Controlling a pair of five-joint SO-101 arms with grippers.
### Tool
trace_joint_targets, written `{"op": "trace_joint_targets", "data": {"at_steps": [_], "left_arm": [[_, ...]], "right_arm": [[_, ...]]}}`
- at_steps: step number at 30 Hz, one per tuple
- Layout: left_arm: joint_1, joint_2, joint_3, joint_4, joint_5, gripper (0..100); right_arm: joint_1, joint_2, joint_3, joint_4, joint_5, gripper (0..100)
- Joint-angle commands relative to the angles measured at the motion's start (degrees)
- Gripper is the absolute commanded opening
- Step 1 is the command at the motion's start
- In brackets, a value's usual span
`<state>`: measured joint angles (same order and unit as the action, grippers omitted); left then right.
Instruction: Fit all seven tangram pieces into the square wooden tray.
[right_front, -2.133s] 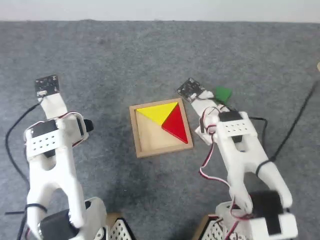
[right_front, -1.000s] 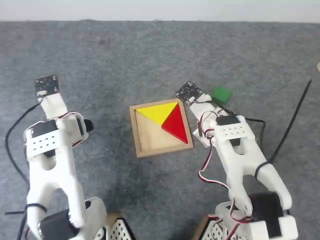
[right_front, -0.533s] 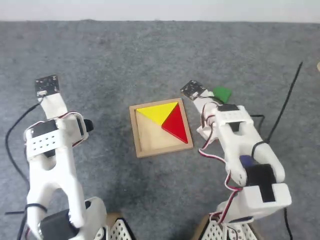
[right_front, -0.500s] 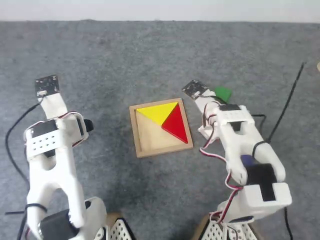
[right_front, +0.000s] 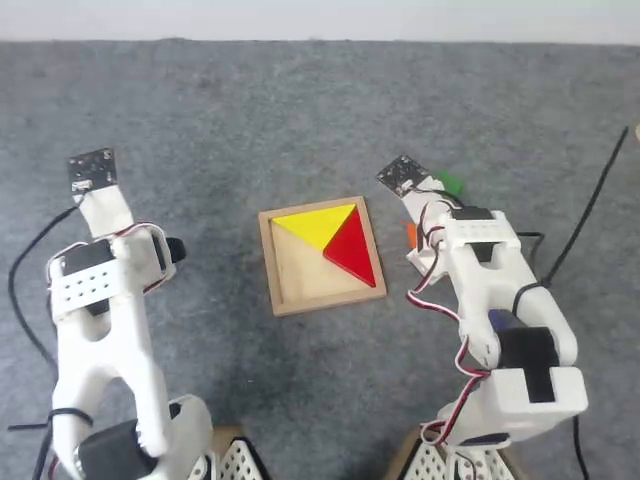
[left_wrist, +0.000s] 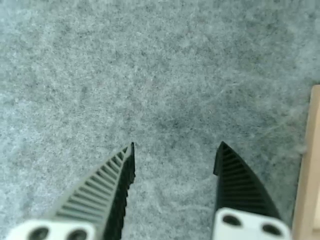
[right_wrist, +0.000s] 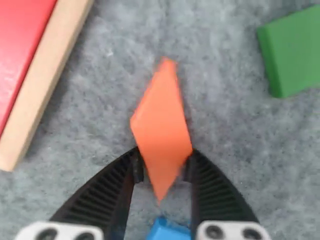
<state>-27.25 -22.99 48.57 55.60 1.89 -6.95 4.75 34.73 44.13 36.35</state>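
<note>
The square wooden tray lies mid-table with a yellow triangle and a red triangle in its far right part; the rest of its floor is bare. My right gripper is closing on an orange piece, just right of the tray's edge; a sliver of orange shows beside the right arm. A green piece lies a little beyond it, also seen at the arm's tip. A blue piece peeks out under the fingers. My left gripper hangs open over bare carpet, left of the tray.
Grey carpet covers the table. The two arms' bases stand at the near edge. A black cable trails off to the right of the right arm, another loops left of the left arm.
The right arm has shifted right and away from the tray, uncovering an orange sliver beside it and hiding more of the green piece. The left arm has stayed put.
</note>
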Motion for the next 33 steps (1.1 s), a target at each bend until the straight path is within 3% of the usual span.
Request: {"op": "trace_joint_targets", "data": {"at_steps": [1,5,9,15,22,27,33], "left_arm": [[0.0,-1.8,-0.2,-1.1,0.4,25],[0.0,-1.8,-0.2,-1.1,0.4,25],[0.0,-1.8,-0.2,-1.1,0.4,25],[0.0,-1.8,-0.2,-1.0,0.4,25],[0.0,-1.8,0.3,-1.1,0.4,25],[0.0,-1.8,0.4,-1.1,0.4,25],[0.0,-1.8,0.3,-1.1,0.4,25]], "right_arm": [[-0.9,-4.3,-2.5,-1.1,-3.1,6.9],[-1.6,-12.7,-1.4,0.0,-5.4,6.8],[-7.1,-20.8,6.9,-0.7,-5.1,6.8],[-11.9,-27.2,16.1,-8.8,-5.4,6.9],[-10.3,-16.3,13.8,-15.6,-5.0,20.3],[-9.8,-6.2,5.5,-7.8,-2.6,12.3],[-11.9,-4.1,3.0,-2.1,-2.4,11.6]]}}
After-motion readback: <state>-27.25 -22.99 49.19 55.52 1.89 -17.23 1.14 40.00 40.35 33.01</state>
